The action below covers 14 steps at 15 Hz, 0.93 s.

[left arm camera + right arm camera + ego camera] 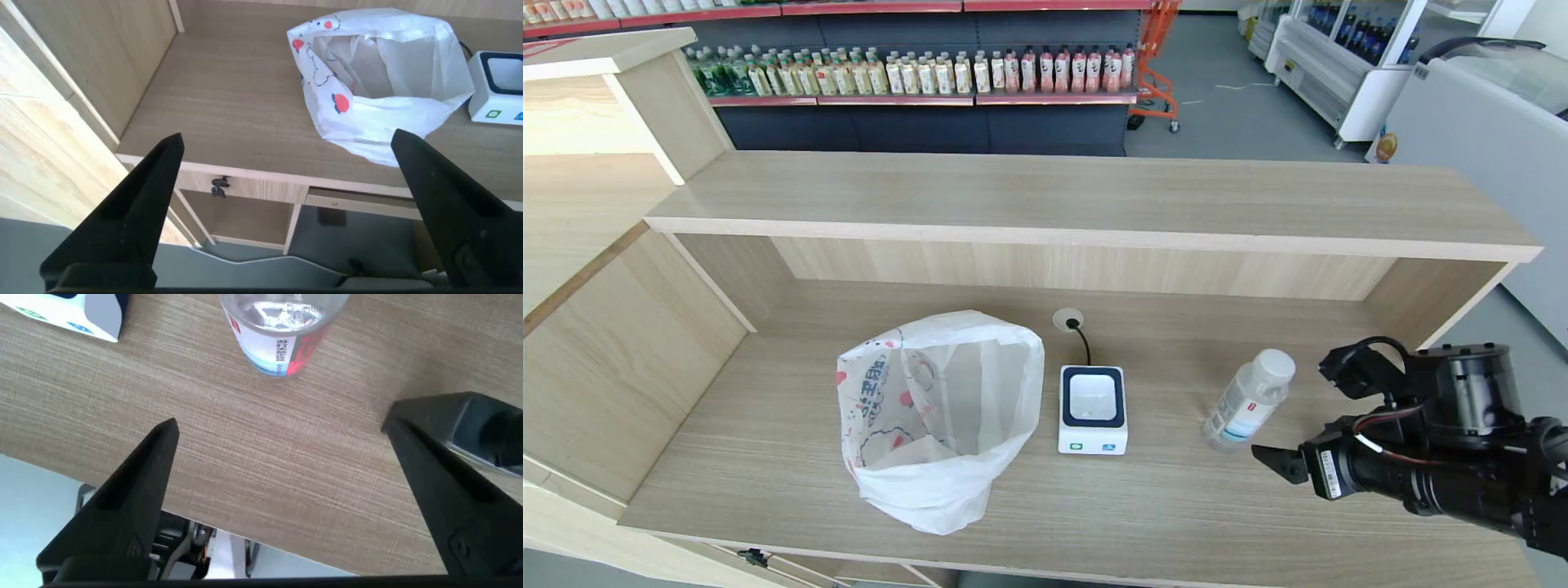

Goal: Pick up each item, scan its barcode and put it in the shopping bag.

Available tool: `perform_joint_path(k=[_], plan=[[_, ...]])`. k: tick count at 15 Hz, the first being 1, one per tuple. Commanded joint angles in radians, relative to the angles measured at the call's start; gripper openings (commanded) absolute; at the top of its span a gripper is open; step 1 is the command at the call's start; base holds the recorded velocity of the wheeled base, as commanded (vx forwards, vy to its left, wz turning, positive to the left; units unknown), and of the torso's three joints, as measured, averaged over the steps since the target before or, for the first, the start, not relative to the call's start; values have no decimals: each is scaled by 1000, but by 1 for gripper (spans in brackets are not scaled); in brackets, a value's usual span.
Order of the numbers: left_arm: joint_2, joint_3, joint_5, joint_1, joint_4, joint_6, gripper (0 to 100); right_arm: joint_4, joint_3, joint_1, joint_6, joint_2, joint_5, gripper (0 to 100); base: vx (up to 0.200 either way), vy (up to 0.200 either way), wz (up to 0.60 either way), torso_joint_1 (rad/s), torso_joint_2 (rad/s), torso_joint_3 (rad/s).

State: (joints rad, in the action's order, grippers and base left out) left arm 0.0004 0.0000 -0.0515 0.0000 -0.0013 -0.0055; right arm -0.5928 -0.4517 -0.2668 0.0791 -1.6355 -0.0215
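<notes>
A clear plastic bottle (1250,402) with a white cap sits on the wooden desk (1176,514) of a shop checkout. It appears to stand upright, with its side turned toward the robot's right pincer (1294,408). That pincer hovers just beside the bottle, over the right end of the desk, with its two fingers spread wide and nothing between them. The right wrist view shows the bottle's lower part straight ahead of the gap, but not yet inside it.

Near the middle of the desk stands a small white scanner (1093,408) with its window facing up. Just beside it, on the robot's left, a white shopping bag (939,416) printed with red and dark figures slumps with its mouth open (nothing can be made out inside it).

The left pincer (286,140) hangs off the near edge of the desk, its fingers likewise apart and empty, and faces the bag from the robot's left.

The work looks to be at its first step, the pick-up: the bottle has not been lifted, scanned or bagged. The next move likely calls for the right pincer to ease forward until its fingers straddle the bottle's body, then close firmly. A smooth round bottle can roll or slip out of a loose grip. After that, the label's barcode would need to be turned toward the scanner window.
</notes>
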Motion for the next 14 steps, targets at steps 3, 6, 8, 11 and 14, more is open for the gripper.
perform_joint_path(k=[3, 6, 8, 11, 14], plan=[[0, 0, -1, 0, 0, -1, 100, -159, 5, -25, 71, -153, -6, 100, 0, 0, 0, 0, 0, 0], [0, 0, -1, 0, 0, -1, 100, -277, 1, -25, 120, -213, -5, 100, 0, 0, 0, 0, 0, 0], [0, 0, -1, 0, 0, -1, 100, -306, 2, -25, 123, -234, -6, 100, 0, 0, 0, 0, 0, 0], [0, 0, -1, 0, 0, -1, 100, -348, -7, -25, 125, -267, -5, 100, 0, 0, 0, 0, 0, 0], [0, 0, -1, 0, 0, -1, 100, -389, -25, -32, 137, -291, -3, 100, 0, 0, 0, 0, 0, 0]])
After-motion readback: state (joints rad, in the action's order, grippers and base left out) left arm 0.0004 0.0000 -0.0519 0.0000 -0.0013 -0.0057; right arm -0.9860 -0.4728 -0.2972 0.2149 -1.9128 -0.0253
